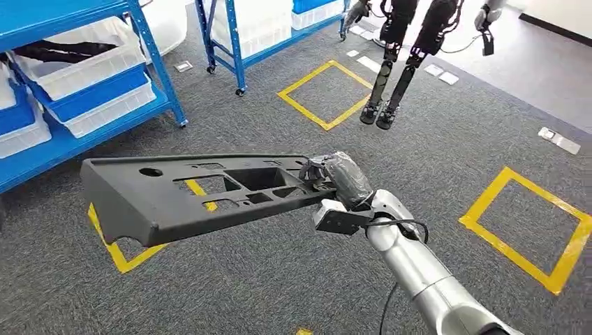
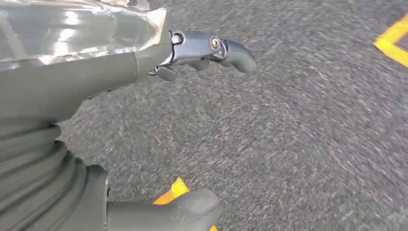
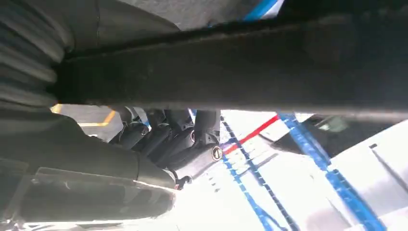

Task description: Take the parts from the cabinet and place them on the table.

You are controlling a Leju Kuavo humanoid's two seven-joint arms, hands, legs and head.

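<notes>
Right hand gripping with arm outstretched, left hand empty, fingers apart

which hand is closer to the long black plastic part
Right. The right hand grips one end of the black part, holding it above the carpet. The left hand hangs empty over the floor, holding nothing.

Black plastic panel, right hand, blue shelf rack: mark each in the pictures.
black plastic panel (image 1: 160, 202): head view, its long front side face.
right hand (image 1: 340, 176): head view, back of hand.
blue shelf rack (image 1: 155, 63): head view, front upright post.
</notes>
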